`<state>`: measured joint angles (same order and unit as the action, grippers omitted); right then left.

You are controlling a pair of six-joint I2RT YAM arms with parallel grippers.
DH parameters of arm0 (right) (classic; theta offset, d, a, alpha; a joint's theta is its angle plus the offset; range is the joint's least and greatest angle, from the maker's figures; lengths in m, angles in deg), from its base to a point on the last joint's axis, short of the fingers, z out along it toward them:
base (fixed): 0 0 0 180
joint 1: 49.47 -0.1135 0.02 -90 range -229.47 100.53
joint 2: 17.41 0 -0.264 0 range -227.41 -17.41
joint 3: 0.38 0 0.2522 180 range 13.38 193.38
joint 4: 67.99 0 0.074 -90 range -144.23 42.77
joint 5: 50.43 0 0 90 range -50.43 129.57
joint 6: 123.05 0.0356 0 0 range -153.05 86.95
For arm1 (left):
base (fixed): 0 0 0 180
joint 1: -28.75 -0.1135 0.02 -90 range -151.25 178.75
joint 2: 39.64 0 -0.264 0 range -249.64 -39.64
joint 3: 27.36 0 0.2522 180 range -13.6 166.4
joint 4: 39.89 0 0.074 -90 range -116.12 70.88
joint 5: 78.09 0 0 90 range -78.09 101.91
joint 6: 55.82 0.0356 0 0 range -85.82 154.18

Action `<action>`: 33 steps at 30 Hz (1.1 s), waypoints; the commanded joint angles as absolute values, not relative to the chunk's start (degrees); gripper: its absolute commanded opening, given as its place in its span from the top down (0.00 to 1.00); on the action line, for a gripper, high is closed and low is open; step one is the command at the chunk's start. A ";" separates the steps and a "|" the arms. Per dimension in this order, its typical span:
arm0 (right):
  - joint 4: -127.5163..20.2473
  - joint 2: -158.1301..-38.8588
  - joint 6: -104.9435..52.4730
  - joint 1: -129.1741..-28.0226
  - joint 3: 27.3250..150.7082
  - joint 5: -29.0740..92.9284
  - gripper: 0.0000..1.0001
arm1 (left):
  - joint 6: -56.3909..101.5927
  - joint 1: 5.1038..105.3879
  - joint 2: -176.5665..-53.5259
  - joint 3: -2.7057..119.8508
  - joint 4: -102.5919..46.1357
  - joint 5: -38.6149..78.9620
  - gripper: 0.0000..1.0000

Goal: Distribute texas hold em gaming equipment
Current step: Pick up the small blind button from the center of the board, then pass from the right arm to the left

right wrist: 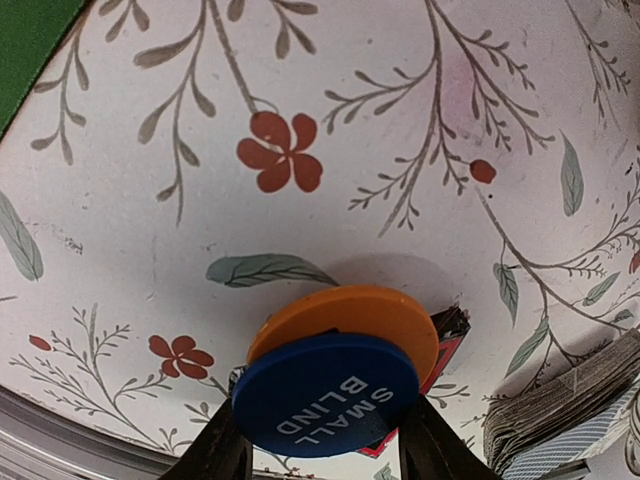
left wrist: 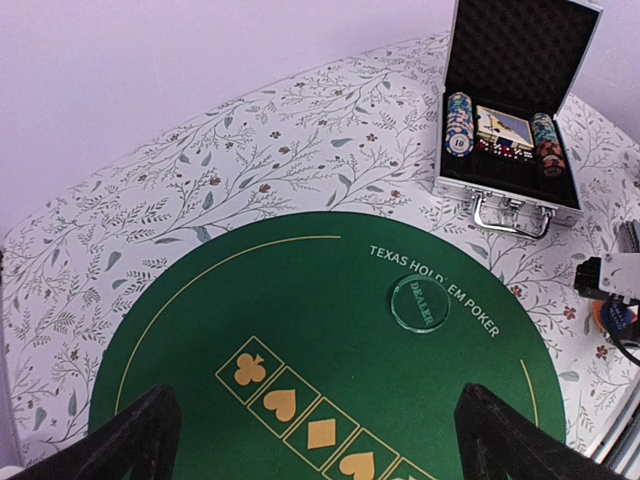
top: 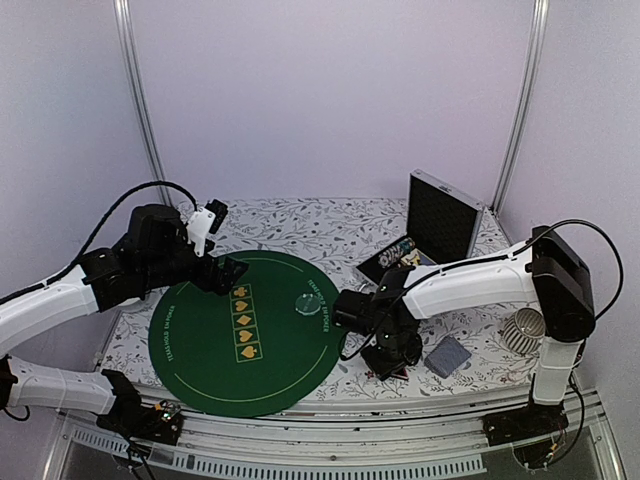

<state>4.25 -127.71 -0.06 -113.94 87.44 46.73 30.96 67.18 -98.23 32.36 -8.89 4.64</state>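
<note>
Blue disc (right wrist: 325, 400): "SMALL BLIND", atop orange disc (right wrist: 350, 305); clear disc (left wrist: 418, 303): "DEALER".

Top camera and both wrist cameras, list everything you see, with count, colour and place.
tablecloth: one, white with floral print, covering the table
mat: one, green, round, centre-left on the cloth
clear disc: one, clear, on the mat's right part
case: one, silver with black lining, open, far right
chips: two rows, striped, inside the case
cards: one stack, grey-blue backs, near right
cup: one, white, ribbed, by the right arm's base
blue disc: one, blue, overlapping the orange disc
orange disc: one, orange, on the cloth right of the mat
red-black token: one, mostly hidden under the discs
left pincer: one, black, open, above the mat
right pincer: one, black, fingers flanking the blue disc; grip unclear
</note>
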 commanded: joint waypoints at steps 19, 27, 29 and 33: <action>5.59 -120.15 -0.47 -113.87 86.60 44.22 0.70 | 31.37 66.68 -97.65 31.34 -10.13 5.55 0.02; -1.75 -116.72 -7.97 -114.05 92.75 49.86 0.75 | 29.31 66.76 -95.40 33.43 -9.69 11.13 0.04; -4.96 -116.64 -11.66 -114.07 96.16 52.15 0.76 | 26.52 66.80 -94.39 34.36 -9.59 16.02 0.06; -14.53 -117.04 -22.97 -114.48 102.21 53.73 0.77 | 17.82 66.87 -92.52 34.67 -12.10 26.93 0.14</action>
